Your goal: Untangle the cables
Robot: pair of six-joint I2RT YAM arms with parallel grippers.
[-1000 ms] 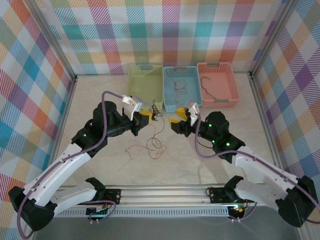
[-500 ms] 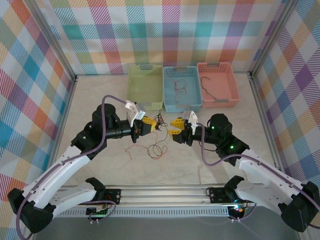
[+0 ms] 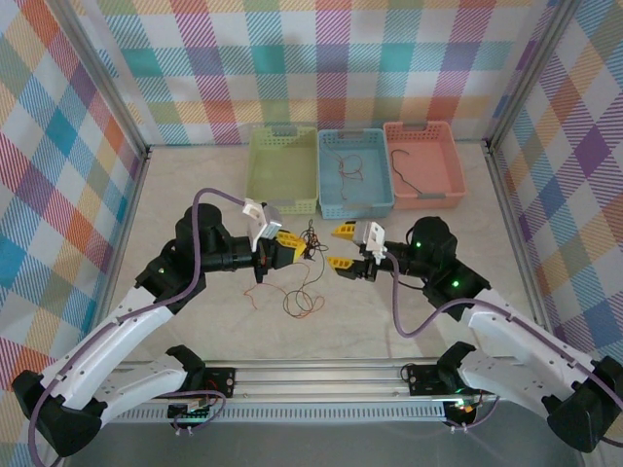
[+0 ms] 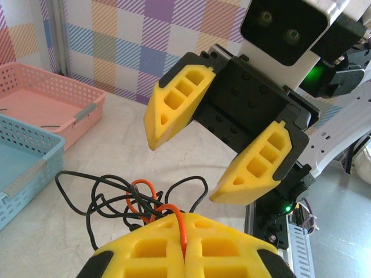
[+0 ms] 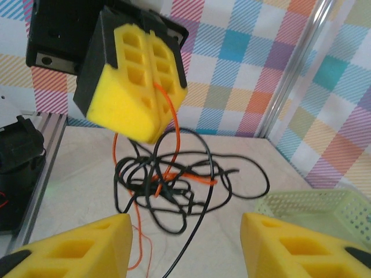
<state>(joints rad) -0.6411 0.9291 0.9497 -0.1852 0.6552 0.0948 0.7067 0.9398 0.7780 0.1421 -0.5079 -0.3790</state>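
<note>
1. The right gripper (image 3: 341, 247) has closed in on the left gripper (image 3: 290, 244), its jaws spread wide.
2. The left gripper stays clenched on a red-orange wire (image 4: 181, 223); the cables (image 5: 168, 179) dangle just below it, facing the right gripper.
3. A second grip looks imminent.

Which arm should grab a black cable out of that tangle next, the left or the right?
Probably the right. The right gripper is open and faces the tangle, apart from it. The left gripper is shut on the red cable, so it's busy.
</note>
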